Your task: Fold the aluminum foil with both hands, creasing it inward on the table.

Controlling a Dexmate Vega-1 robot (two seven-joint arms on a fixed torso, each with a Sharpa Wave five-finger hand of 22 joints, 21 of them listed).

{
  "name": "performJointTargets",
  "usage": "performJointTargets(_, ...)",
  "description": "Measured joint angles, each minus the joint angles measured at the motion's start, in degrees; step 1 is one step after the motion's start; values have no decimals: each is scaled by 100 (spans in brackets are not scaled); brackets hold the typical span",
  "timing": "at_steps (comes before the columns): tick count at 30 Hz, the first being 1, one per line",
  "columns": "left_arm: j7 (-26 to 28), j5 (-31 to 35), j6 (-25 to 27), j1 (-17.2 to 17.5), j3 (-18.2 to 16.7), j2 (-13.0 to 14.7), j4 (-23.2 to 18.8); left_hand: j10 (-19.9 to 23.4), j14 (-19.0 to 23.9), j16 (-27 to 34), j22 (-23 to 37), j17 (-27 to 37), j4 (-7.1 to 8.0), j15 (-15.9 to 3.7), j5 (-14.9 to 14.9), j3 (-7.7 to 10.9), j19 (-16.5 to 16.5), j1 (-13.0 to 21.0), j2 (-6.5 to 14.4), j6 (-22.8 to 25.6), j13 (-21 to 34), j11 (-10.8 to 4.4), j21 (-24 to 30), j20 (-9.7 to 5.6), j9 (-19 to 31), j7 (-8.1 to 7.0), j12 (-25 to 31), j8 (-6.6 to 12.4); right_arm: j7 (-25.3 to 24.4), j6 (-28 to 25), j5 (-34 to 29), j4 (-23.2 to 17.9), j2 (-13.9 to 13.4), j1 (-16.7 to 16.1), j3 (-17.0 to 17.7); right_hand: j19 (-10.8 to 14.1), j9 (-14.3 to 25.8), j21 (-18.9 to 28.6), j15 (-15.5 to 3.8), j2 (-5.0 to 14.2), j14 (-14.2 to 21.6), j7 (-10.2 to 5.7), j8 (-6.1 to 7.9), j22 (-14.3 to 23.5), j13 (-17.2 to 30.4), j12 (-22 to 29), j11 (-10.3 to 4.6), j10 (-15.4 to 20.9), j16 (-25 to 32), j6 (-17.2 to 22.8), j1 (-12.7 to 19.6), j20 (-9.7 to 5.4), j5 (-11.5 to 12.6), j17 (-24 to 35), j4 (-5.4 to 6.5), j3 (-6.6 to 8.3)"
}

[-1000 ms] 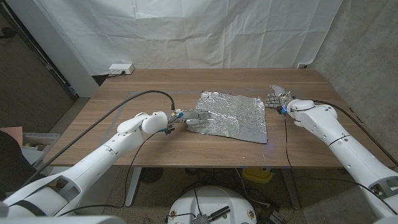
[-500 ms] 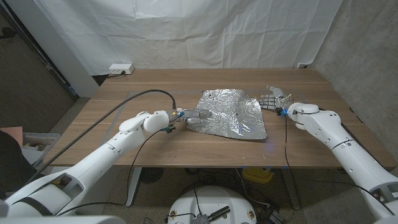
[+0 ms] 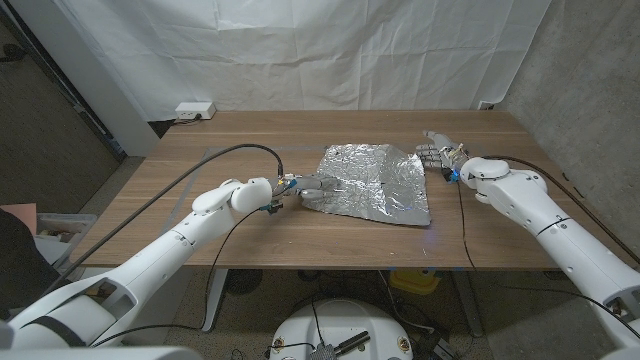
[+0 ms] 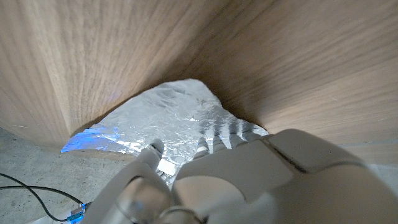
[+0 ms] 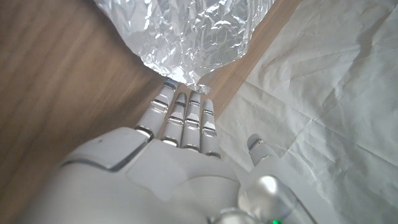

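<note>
The left hand rests on the near left edge of the aluminum foil, grip unclear; the right hand, fingers straight and holding nothing, touches its far right corner. The crinkled sheet lies mid-counter

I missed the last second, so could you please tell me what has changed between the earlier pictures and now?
The right hand shifted slightly toward the foil's far right corner, and that edge has lifted off the table. Its fingers reach the corner without a clear grip. The left hand stayed on the foil's left edge; the table is unchanged.
</note>
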Motion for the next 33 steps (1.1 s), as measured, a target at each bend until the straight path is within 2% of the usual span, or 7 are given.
performJointTargets(7,13,-29,-28,0,0,-2,28,0,-10,-1,0,5,0,-9,0,0,0,0,0,0,0,0,0,0,0,0,0,0,-162,-656,-479,-308,-217,296,-441,59,0,44,-129,-60,178,-135,-27,27,0,-47,-157,-71,98,-28,947,-56,-2,-6,-869,309)
performJointTargets(10,20,-43,-41,-1,-1,-4,40,0,-10,-1,0,6,0,-9,0,0,0,-1,1,0,0,0,0,0,0,0,0,0,-170,-1144,-733,-415,-295,508,-701,279,0,132,-246,-30,412,-183,-27,46,18,-46,-225,-36,196,4,1259,-86,-28,35,-1100,368)
performJointTargets(17,25,-89,-67,7,-14,-2,51,0,-10,-1,0,6,25,-9,0,-25,0,-4,0,0,0,0,0,0,0,0,0,0,-42,-2270,-1283,-591,-408,1123,-1458,416,0,141,-427,-95,583,-267,14,54,19,-41,-299,38,208,88,1963,-209,-49,81,-1357,503)
performJointTargets(21,27,-116,-76,19,-26,6,50,0,-10,-1,0,6,25,-9,0,-25,0,-69,21,0,0,0,0,0,0,0,0,0,-8,-2806,-1610,-637,-414,1408,-1856,627,11,234,-672,-215,896,-382,104,54,40,96,-421,316,401,366,2527,-293,-22,204,-1352,497)
performJointTargets(26,29,-141,-77,41,-40,16,34,0,-10,-1,0,6,25,-9,0,-25,0,-82,6,0,0,0,0,0,0,0,0,0,-126,-3484,-2162,-685,-349,1723,-2406,1144,55,458,-977,-396,1945,-585,279,126,302,657,-552,1241,1196,1096,3315,-438,44,849,-1285,109)
performJointTargets(30,34,-155,-78,54,-48,27,21,0,-10,-1,0,6,25,-9,0,-25,0,-121,-35,0,0,0,0,0,0,0,0,0,-336,-3786,-2531,-706,-239,1829,-2724,1468,205,750,-1111,-501,2621,-717,441,267,938,1588,-838,1910,2440,1862,4074,-535,146,2244,-1208,-519)
performJointTargets(33,40,-159,-78,66,-54,32,11,0,-9,-1,0,6,25,-9,0,-25,0,-99,-56,0,0,0,0,0,0,0,0,0,-536,-3938,-2802,-712,-146,1839,-2869,1583,345,976,-1201,-517,2780,-790,599,384,1427,2181,-981,2112,3203,2303,4389,-574,189,3175,-1151,-909)
